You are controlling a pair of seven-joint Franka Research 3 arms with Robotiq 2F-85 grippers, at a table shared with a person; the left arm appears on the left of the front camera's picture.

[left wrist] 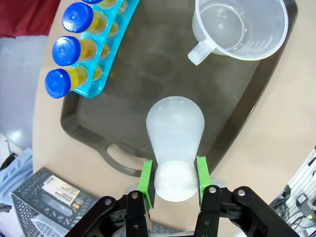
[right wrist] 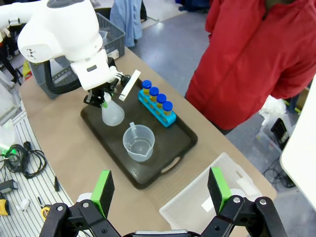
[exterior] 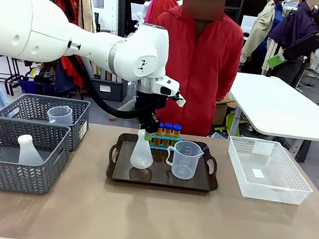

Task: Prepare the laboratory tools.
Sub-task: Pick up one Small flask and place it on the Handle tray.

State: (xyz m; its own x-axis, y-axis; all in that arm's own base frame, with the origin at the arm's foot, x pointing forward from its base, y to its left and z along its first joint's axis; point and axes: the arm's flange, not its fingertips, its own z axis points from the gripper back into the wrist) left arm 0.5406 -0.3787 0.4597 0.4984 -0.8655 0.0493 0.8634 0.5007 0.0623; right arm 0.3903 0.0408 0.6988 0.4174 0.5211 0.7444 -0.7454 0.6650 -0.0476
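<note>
flask neck pinched above the tray

green pads (left wrist: 146, 178) of the left gripper (left wrist: 173, 180) are pressed on the neck of the conical flask (left wrist: 175, 133), which is held upright just above the dark tray (exterior: 161, 177). the beaker (exterior: 185, 159) is sat just beside it, the blue rack (exterior: 166, 139) of tubes (left wrist: 66, 50) behind. the right gripper (right wrist: 160, 190) is held spread wide, high above the table.

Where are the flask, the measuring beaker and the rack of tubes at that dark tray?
conical flask (exterior: 141, 155): front view, its wide base.
measuring beaker (exterior: 186, 160): front view, its clear wall.
blue rack (right wrist: 157, 112): right wrist view, its side.
</note>
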